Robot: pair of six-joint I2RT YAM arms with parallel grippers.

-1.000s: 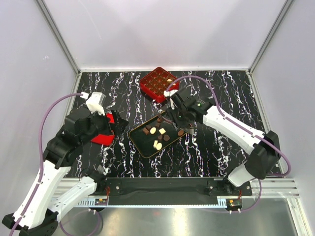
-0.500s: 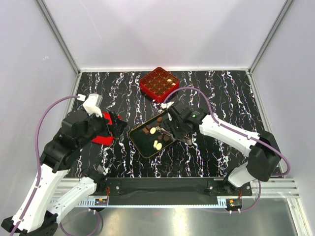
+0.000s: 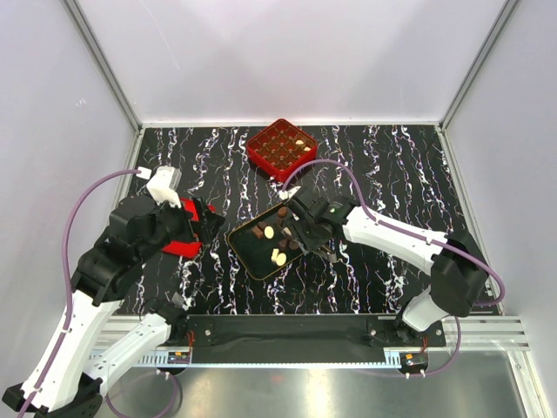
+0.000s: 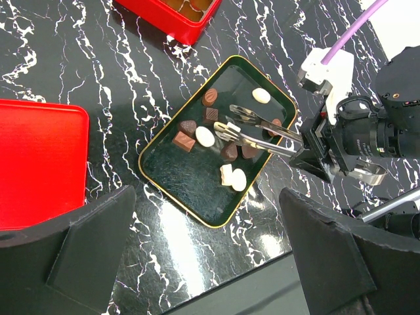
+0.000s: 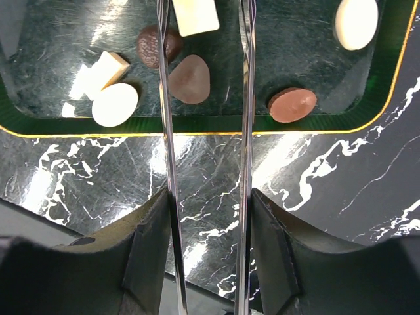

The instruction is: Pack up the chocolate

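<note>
- Black gold-rimmed rectangular tray [image 4: 187,177] lies on the black white-veined marble worktop [image 4: 98,59] and holds the small dark brown and cream-white chocolate pieces [image 4: 205,136], loosely scattered.
- Right claw [image 4: 224,118], thin metal tongs, reaches low over the tray with its fingers apart; a cream square piece [image 5: 193,16] lies between them.
- Left claw [image 3: 204,222] hangs above the worktop, spread wide and gripping nothing.
- Red square gridded box [image 3: 280,148] sits beyond the tray; a flat red lid [image 4: 39,164] sits to the tray's left.

We see a lab test cell: white panel walls [image 3: 261,52], aluminium frame posts [image 3: 104,65], marble-patterned tabletop [image 3: 392,165].
</note>
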